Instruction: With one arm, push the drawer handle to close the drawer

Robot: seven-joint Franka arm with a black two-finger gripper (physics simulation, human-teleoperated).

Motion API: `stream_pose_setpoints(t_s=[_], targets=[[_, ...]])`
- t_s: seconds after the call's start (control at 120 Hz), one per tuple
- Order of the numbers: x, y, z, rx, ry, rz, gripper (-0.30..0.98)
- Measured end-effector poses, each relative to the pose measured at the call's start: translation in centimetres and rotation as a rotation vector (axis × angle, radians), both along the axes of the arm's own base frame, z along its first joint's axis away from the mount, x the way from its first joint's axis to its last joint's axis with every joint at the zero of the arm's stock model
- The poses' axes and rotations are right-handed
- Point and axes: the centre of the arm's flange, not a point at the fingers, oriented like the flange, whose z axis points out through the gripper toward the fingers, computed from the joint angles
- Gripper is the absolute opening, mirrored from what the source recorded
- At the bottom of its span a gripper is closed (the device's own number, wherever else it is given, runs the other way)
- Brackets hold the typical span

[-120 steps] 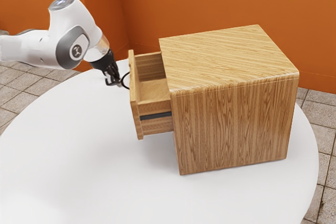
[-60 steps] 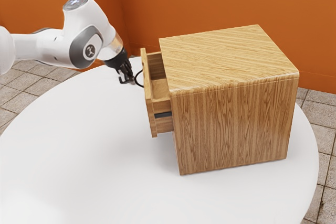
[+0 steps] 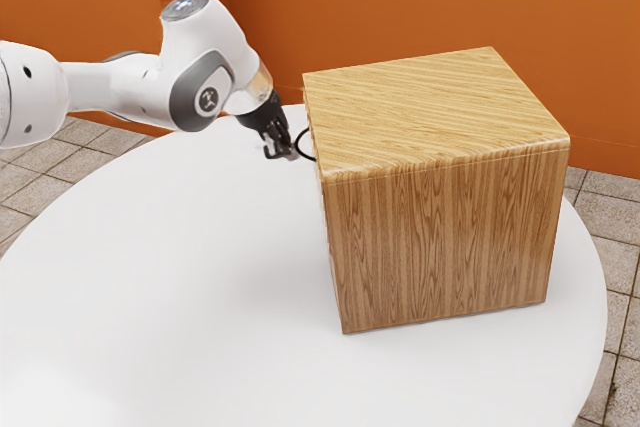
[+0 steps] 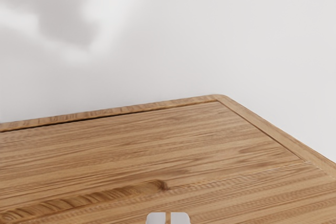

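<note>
Evidently reaching in from the exterior view's left, bent downward at the wrist, with the hand [image 3: 283,152] slanting toward the front of the cabinet [image 3: 440,237]. Clenched, judging by the fingertips [image 4: 156,218] nearly together in the wrist view. Just beside the dark curved handle [image 3: 298,144], with contact impossible to tell. Nearly flush with the cabinet, as regards the drawer [image 3: 308,122]. Bordered by a straight wooden rim and rounded corner in the wrist view, with broad desk [image 3: 150,277] for moving toward the exterior view's left.
</note>
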Motion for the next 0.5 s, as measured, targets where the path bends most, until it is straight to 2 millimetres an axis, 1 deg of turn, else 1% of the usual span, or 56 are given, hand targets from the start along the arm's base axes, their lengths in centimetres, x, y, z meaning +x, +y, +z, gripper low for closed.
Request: stream_pose_setpoints(t_s=[0.083, 0.133, 0.217, 0.25, 0.283, 0.317, 0.358, 0.392, 0.417, 0.458, 0.5], targets=[[0.3, -0.3, -0.1, 0.001, -0.002, -0.005, -0.09], [-0.1, -0.4, -0.1, 0.003, 0.000, -0.004, -0.10], [-2.9, 0.5, -0.3, 0.006, 0.016, 0.012, -0.10], [-4.6, 1.2, 0.4, 0.009, 0.010, 0.025, -0.10], [-6.9, 2.1, 1.5, 0.016, 0.000, 0.034, -0.10], [-9.3, 3.4, 3.6, 0.026, -0.013, 0.045, -0.02], [-11.8, 5.5, 6.5, 0.036, -0.025, 0.071, 0.07], [-13.6, 6.3, 8.6, 0.044, -0.025, 0.076, 0.15], [-14.7, 6.7, 9.9, 0.048, -0.019, 0.078, 0.20], [-15.9, 7.2, 12.8, 0.053, -0.013, 0.067, 0.29], [-16.8, 7.4, 14.6, 0.060, 0.015, 0.047, 0.36]])
